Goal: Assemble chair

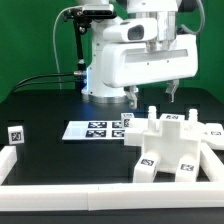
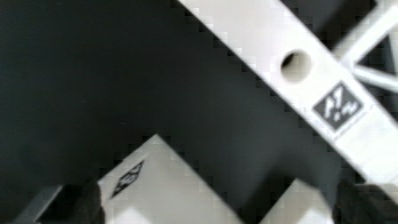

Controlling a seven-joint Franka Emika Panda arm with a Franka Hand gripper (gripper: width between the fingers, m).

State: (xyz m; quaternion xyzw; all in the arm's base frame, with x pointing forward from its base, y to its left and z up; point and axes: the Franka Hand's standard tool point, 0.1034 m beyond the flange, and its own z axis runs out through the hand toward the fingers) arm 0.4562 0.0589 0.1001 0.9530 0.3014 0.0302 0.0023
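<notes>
Hand: the hand [image 1: 150, 96] hangs from the white arm above the back of the tabletop [image 1: 45, 105]. Its two fingers [image 2: 71, 205] are spread wide, and the hand is open.
Chair: the chair [image 1: 172, 148] is a cluster of blocky white tagged parts on the exterior view's right, close to the front border rail [image 1: 90, 192].
Chair relative to hand: in the exterior view the chair sits lower than the hand and nearer the camera. The rear uprights of the cluster stand just beneath the fingers, apart from them.
Wrist view: a white pointed part [image 2: 169, 175] bearing a tag lies in the gap between the fingers. Whether it touches either one cannot be told. Further out, a long white panel [image 2: 258, 30] runs diagonally, with a round hole [image 2: 297, 66] and a square tag [image 2: 338, 104].
Loose piece: a small tagged block [image 1: 15, 133] stands alone at the exterior view's left, well apart from the hand.
Marker board: the marker board [image 1: 95, 128] lies flat on the tabletop between that block and the chair, just beside the chair.
</notes>
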